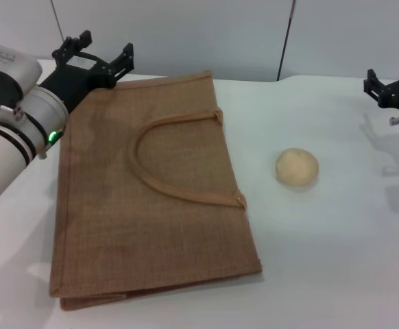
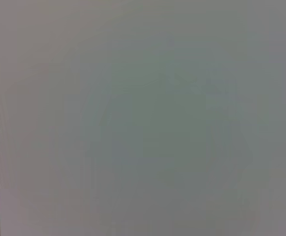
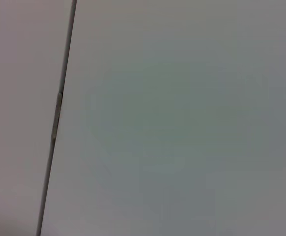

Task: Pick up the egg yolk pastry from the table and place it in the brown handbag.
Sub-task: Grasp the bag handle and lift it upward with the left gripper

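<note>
Egg yolk pastry [image 1: 297,167] sits on table [image 1: 323,260] beside flat brown handbag [image 1: 151,205].

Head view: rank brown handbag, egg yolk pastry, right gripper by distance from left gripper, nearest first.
From the left gripper, open at the far left:
1. brown handbag, flat just below it
2. egg yolk pastry, on the table right of the bag
3. right gripper, far right edge

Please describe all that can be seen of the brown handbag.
The brown handbag is a large, flat, rectangular tote of tan woven cloth that looks like jute. It lies on its side on the white table. One arched, lighter-brown strap handle rests flat on its upper face. The egg yolk pastry sits apart, on the robot's right. The left gripper hovers at the bag's far left corner.
</note>
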Tool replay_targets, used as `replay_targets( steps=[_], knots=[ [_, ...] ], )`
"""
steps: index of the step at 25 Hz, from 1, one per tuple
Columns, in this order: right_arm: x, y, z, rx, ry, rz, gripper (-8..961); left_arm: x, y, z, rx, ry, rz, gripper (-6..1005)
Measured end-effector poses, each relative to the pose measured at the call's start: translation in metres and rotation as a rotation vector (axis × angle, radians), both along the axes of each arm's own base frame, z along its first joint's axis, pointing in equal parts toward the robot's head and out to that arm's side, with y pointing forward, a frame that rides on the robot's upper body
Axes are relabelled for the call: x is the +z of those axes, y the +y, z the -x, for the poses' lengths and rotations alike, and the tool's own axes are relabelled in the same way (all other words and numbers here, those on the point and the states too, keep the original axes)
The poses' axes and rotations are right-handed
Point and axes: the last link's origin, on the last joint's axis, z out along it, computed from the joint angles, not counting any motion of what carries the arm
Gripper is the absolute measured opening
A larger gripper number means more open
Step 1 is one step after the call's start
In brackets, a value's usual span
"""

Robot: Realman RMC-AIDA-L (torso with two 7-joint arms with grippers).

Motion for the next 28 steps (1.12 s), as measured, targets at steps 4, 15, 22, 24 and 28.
replay_targets(
  steps=[4,15,22,24,28],
  knots=[
    [0.0,-0.001,-0.002,-0.004,0.0,0.0,891,-0.007,0.002,-0.005,-0.012,0.013,0.063,846],
    [0.001,-0.003,-0.008,-0.019,-0.009,-0.001,891,-0.028,0.001,-0.015,-0.043,0.058,0.227,837],
    [0.004,-0.006,-0.015,-0.035,-0.022,-0.003,891,-0.033,-0.001,-0.012,-0.016,0.065,0.304,727],
    [0.005,-0.007,-0.018,-0.041,-0.027,-0.004,891,-0.031,0.0,-0.01,-0.007,0.071,0.299,730],
    [0.005,-0.007,-0.019,-0.044,-0.029,-0.004,891,-0.027,0.0,-0.006,0.012,0.07,0.281,733]
  ],
)
